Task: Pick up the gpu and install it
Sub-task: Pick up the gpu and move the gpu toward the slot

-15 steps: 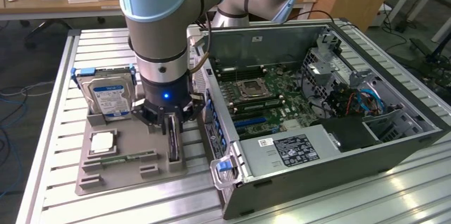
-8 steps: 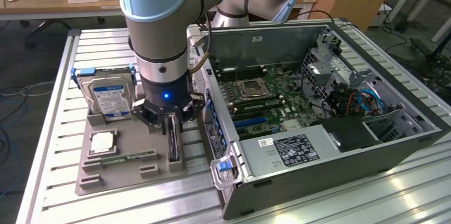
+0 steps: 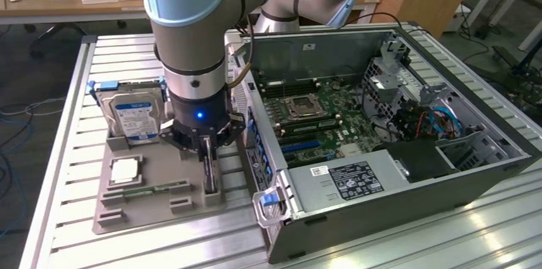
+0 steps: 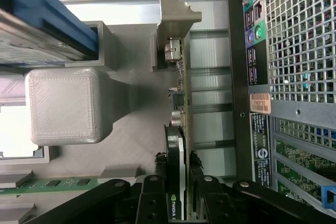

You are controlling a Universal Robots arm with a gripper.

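A slatted metal table spans the exterior view. An open computer case lies on it and takes up the right half of that view, its boards and cables exposed. The robot arm comes down from the top centre, just beside the case on the exterior view's left.

A grey holder tray sits in the lower left of the exterior view. At its far end a hard drive with a blue and white label stands on edge. Nearer the frame's bottom a square processor chip and a slim green memory stick lie flat.

The graphics card stands on its long edge in a slot at the tray's right side, close to the case. The wrist view shows it edge-on, with its silver bracket at the far end.

The gripper is down over the card's top edge. In the wrist view it straddles the card narrowly, one side to each face (the card's base is in the slot). Whether it has clamped the card I cannot tell.
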